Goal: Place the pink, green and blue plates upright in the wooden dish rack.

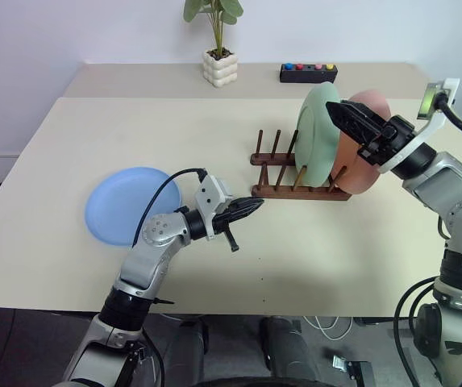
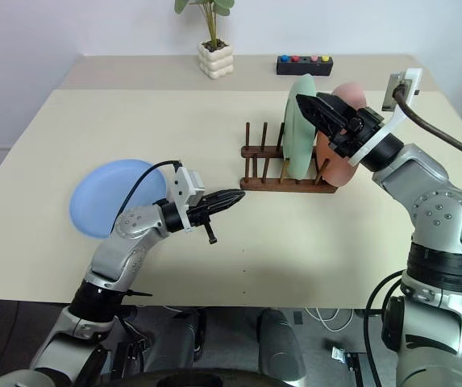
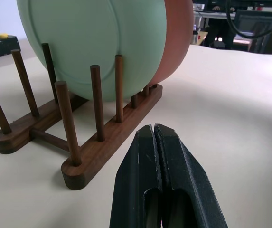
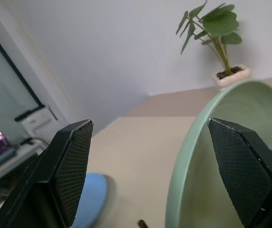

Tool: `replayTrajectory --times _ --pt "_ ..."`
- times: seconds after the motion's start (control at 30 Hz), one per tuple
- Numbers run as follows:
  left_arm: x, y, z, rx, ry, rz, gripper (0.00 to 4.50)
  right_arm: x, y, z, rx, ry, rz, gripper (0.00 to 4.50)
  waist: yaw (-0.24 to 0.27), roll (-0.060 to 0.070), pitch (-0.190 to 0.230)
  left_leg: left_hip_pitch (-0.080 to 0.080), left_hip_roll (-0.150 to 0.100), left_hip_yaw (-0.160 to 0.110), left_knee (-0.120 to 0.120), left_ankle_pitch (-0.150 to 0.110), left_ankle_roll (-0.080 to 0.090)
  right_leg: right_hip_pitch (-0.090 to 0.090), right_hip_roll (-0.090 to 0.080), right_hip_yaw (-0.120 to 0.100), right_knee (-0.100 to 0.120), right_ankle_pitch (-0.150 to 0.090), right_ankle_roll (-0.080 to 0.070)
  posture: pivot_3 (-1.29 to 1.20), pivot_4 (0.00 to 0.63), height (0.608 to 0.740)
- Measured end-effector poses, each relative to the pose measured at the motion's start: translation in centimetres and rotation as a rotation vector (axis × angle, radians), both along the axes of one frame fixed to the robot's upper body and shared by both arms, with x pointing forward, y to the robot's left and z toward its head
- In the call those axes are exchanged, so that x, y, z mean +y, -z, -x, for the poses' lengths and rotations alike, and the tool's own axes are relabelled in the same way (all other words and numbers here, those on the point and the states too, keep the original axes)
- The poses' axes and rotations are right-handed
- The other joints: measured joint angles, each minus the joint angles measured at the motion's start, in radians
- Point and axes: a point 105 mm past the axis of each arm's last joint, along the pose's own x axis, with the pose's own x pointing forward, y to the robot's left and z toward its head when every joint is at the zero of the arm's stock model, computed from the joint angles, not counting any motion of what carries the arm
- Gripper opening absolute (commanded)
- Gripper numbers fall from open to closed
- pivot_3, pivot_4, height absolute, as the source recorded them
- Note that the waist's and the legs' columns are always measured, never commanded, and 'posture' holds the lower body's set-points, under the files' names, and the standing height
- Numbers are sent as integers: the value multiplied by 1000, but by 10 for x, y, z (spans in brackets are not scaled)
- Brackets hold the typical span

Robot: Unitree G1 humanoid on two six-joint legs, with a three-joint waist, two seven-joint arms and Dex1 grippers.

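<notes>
Left eye view: the blue plate [image 1: 127, 205] lies flat on the table [image 1: 45, 145], off to my left, just behind and beside my left gripper [image 1: 245, 209]. That gripper is pinched shut on nothing and points level toward the near rail of the wooden dish rack [image 1: 299, 181]. The green plate [image 1: 318, 131] and the pink plate [image 1: 361, 143] already stand on edge at the rack's right end, green to the left of pink, and the pegs to their left are free. My right gripper [image 1: 350, 118] hovers at the top of the green plate. I judge the blue plate to be the left arm's job: it is much nearer that arm, and the arm would have to turn back left to reach it.

Right eye view: same layout. The right gripper's fingers overlap the green plate's upper rim, and I cannot tell from here whether they touch it.

Left wrist view: my two fingers [image 3: 140, 175] are pressed together, aimed at the rack's near rail. The green plate's face fills the space behind the pegs, with the pink plate close behind it. Their lower edges are only partly hidden by the pegs and rail.

Right wrist view: my fingers stand wide apart, and the green rim curves up between them, closer to one pad; I see no contact. The blue plate is a sliver, mostly cut off.
</notes>
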Motion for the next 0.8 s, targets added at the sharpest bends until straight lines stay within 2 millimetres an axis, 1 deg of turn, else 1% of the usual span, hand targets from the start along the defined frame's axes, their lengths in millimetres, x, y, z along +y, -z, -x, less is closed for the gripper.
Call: replayTrajectory --times 0.17,0.3,0.37,0.4,0.5,0.57,0.6,0.67,0.7,0.8 --pt "0 0 0 0 1 1 0 1 -6 3 -36 -10 33 3915 -1 0 0 0 0 0 0 0 0 0 0 0 0 0 0 0 150 730" --pt "0 0 0 0 0 2 0 1 -6 2 -69 11 94 3915 0 0 0 0 0 0 0 0 0 0 0 0 0 0 0 0 150 730" --pt "0 0 0 -1 -1 1 0 0 -11 3 -112 11 107 3915 0 0 0 0 0 0 0 0 0 0 0 0 0 0 0 0 150 730" --pt "0 0 0 -1 -1 0 0 2 -17 4 -145 5 112 3915 -1 0 0 0 0 0 0 0 0 0 0 0 0 0 0 0 150 730" --pt "2 -1 -2 -4 -16 1 0 11 -34 15 -248 -43 152 3915 -1 0 0 0 0 0 -1 0 0 -1 0 0 0 0 0 0 150 730" --pt "12 -7 -7 -18 -65 6 0 27 -43 28 -337 -112 260 3915 -4 0 0 0 1 0 -1 0 0 -1 0 0 0 0 1 0 150 730" --pt "21 -13 -11 -28 -104 17 249 35 -44 34 -372 -148 301 3950 -5 0 0 0 1 0 -1 0 0 -1 1 0 0 1 2 0 150 730" --pt "37 -24 -17 -38 -174 49 801 45 -40 37 -402 -187 365 3968 -4 0 0 0 1 0 -1 0 0 -1 1 0 0 1 2 0 150 730" --pt "49 -29 -21 -48 -223 55 1216 51 -33 36 -403 -207 412 3968 -3 0 0 0 1 0 -1 0 0 -1 1 0 0 1 2 0 150 730" --pt "100 -40 -38 -66 -458 36 2868 68 -10 34 -412 -273 534 3968 -5 0 0 0 1 0 -1 0 0 -2 1 0 0 1 2 0 150 730"
